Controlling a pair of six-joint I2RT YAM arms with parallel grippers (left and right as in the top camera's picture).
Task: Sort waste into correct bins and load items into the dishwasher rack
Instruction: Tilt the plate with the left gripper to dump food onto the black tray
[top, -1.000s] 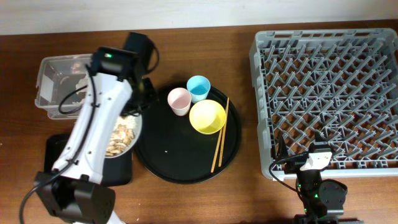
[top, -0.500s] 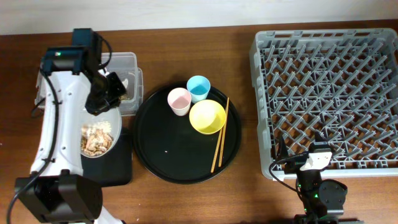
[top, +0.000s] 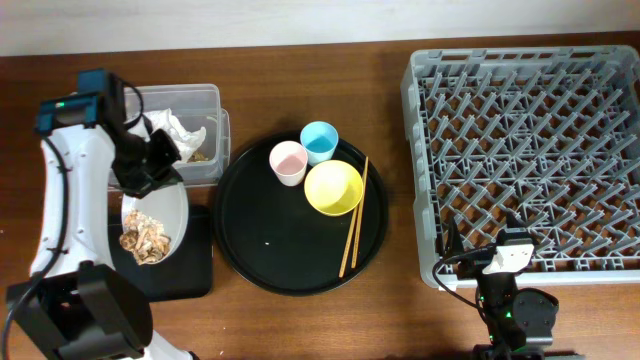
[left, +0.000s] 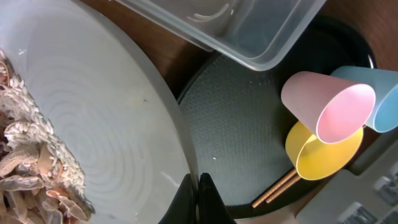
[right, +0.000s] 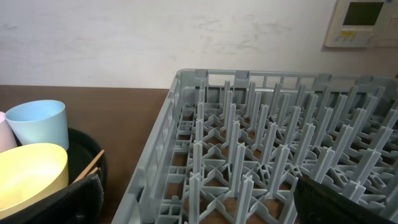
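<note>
My left gripper (top: 152, 172) (left: 199, 198) is shut on the rim of the pale grey plate (top: 160, 212) (left: 106, 137). It holds the plate tilted over the shallow black tray (top: 178, 278). Brownish-white food scraps (top: 142, 238) (left: 31, 158) lie on the plate's low side. The clear box (top: 200, 108) (left: 249, 31) holds the white napkin (top: 170, 128). The pink cup (top: 288, 162) (left: 326, 106), blue cup (top: 320, 142) (left: 380, 99), yellow bowl (top: 334, 188) (left: 317, 155) and chopsticks (top: 354, 215) (left: 273, 190) sit on the round black tray (top: 270, 250). My right gripper (top: 498, 258) (right: 199, 202) is open at the grey rack's (top: 530, 150) (right: 280, 143) front edge.
The round black tray (left: 249, 137) lies between the bins and the rack. The right wrist view shows the blue cup (right: 37, 121), the yellow bowl (right: 28, 174) and the chopsticks (right: 90, 165) left of the rack. Bare wooden table surrounds everything.
My left arm has swung left and toward the front with the plate, from beside the round tray to over the shallow black tray. The clear box and napkin are uncovered. The right arm is still.
</note>
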